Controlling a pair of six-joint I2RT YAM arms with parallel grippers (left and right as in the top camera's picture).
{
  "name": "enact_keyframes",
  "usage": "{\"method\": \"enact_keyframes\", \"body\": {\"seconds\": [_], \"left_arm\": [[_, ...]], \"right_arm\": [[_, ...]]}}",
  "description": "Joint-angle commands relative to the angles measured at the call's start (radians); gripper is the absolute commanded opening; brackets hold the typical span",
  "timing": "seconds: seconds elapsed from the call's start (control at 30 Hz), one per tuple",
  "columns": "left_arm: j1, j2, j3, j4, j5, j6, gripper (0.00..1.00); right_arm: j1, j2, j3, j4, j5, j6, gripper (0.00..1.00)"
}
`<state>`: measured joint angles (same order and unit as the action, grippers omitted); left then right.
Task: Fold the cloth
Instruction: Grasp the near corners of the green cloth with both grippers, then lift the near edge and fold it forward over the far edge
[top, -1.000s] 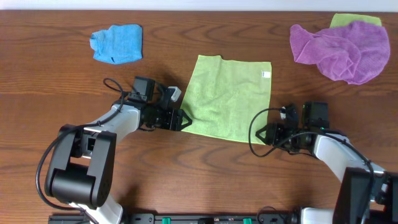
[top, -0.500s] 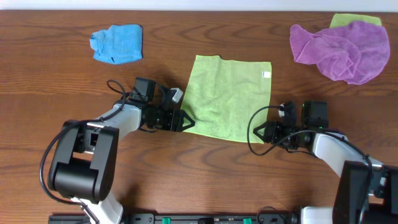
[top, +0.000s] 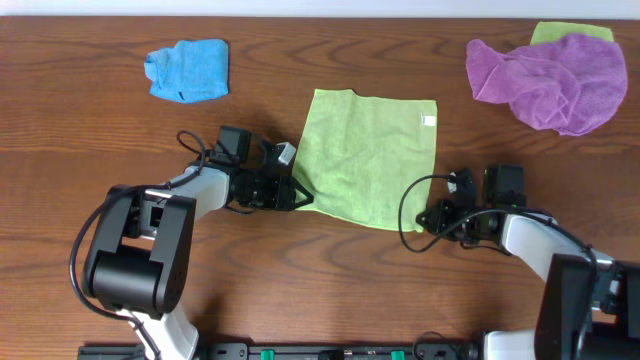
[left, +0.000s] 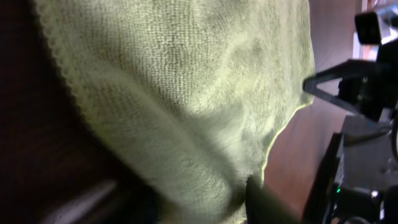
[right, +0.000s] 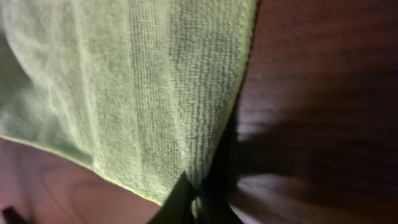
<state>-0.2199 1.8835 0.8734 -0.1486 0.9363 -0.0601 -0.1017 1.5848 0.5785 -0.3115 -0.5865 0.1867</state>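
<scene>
I see the lime-green square microfibre cloth (top: 365, 155) flat, mid brown wooden table (top: 100, 150). The left gripper (top: 297, 195) is closing on its 7 o'clock corner, the right gripper (top: 425, 215) pinches its 5 o'clock corner. From both claws the cloth runs toward 12 o'clock.

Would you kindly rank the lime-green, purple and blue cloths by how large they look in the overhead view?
1. lime-green cloth, spread flat
2. purple cloth, bunched up, somewhat smaller
3. blue cloth, clearly smallest
</scene>
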Motion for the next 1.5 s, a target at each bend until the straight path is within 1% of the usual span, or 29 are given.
{"method": "enact_keyframes", "body": {"seconds": [0.0,0.07,0.27,0.5,0.8,1.07,1.17,1.27,1.37,1.47], "left_arm": [[-0.002,0.017,-0.004,0.013,0.000,-0.034,0.06],[-0.001,0.017,0.002,0.023,0.000,-0.067,0.06],[-0.001,0.016,0.075,-0.006,0.031,-0.079,0.06],[-0.001,0.016,0.204,-0.131,0.033,-0.072,0.06],[-0.003,-0.004,0.329,-0.245,0.033,-0.032,0.06],[-0.003,-0.021,0.420,-0.243,0.016,-0.029,0.06],[-0.003,-0.021,0.432,-0.236,-0.024,-0.029,0.06],[-0.003,-0.021,0.434,-0.207,-0.053,-0.029,0.06],[-0.003,-0.021,0.434,-0.164,-0.056,-0.029,0.06],[-0.003,-0.020,0.434,-0.114,-0.079,-0.030,0.06]], "right_arm": [[-0.004,0.040,-0.043,-0.006,0.114,-0.001,0.02],[-0.004,0.040,-0.042,0.006,0.096,0.000,0.02],[-0.004,0.040,0.013,-0.032,0.077,0.015,0.01],[-0.003,0.040,0.172,-0.178,0.077,0.014,0.02],[-0.002,0.040,0.368,-0.311,0.077,0.014,0.01],[-0.001,0.040,0.468,-0.352,0.070,0.044,0.02],[0.004,0.040,0.495,-0.351,0.071,0.044,0.01],[0.014,0.040,0.517,-0.342,0.095,0.053,0.02],[0.023,0.040,0.520,-0.322,0.137,0.095,0.02],[0.024,0.040,0.520,-0.295,0.142,0.098,0.01]]}}
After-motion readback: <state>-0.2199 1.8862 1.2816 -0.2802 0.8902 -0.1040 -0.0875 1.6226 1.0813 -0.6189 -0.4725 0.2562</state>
